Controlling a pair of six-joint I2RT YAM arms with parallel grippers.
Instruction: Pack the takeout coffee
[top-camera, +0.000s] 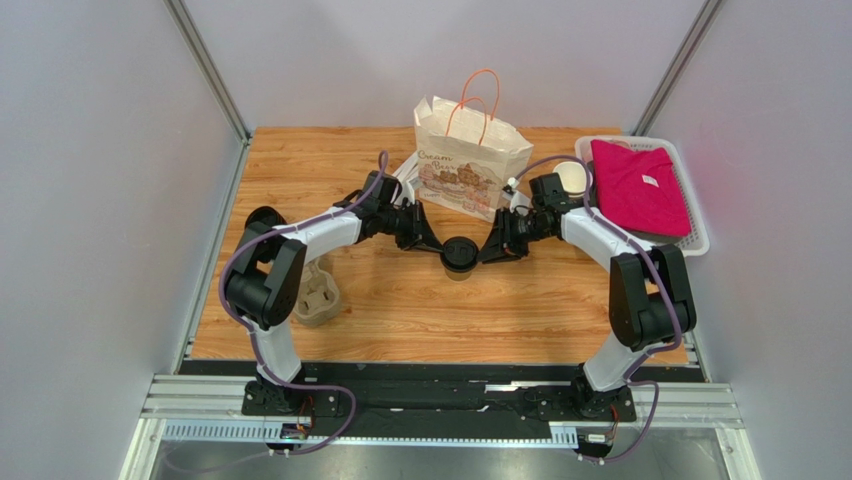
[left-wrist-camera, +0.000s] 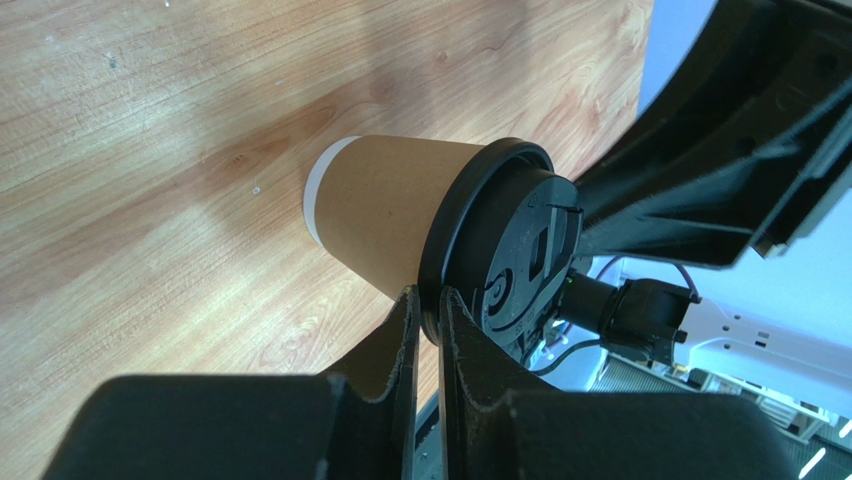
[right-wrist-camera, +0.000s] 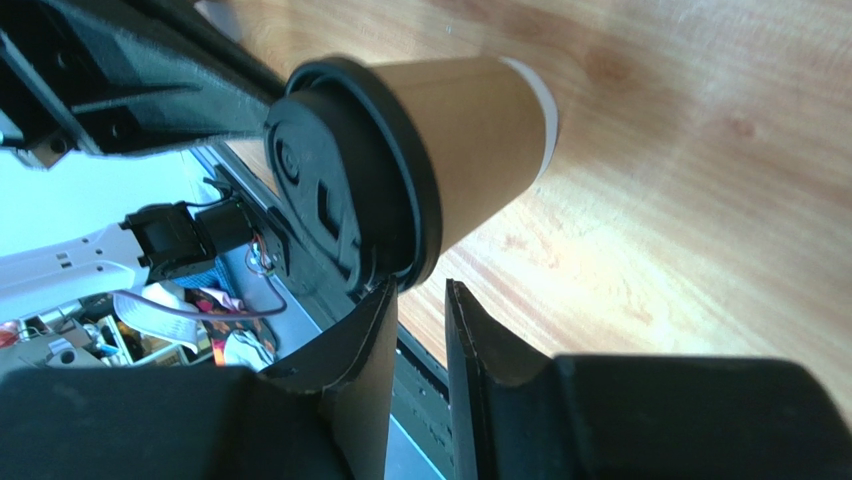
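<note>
Cup (top-camera: 460, 254) with black lid (left-wrist-camera: 510, 240), being held upright over the middle of the tabletop (top-camera: 420, 315), just in front of the paper bag (top-camera: 465, 165) and outside it. The left tool (left-wrist-camera: 428, 312) is pinching the lid's rim, its jaws standing almost together with the rim's edge clamped between them. The right tool (right-wrist-camera: 420, 310) is meeting the opposite side of the rim with its jaws narrowly parted. There the rim is lying at the mouth of the gap, unclamped. Whether the cup's base is resting on the wood cannot be told. A pulp tray (top-camera: 320, 295) is lying near the left arm. A white basket (top-camera: 697, 238) carrying a pink cloth (top-camera: 635, 185) is sitting at the right edge.
</note>
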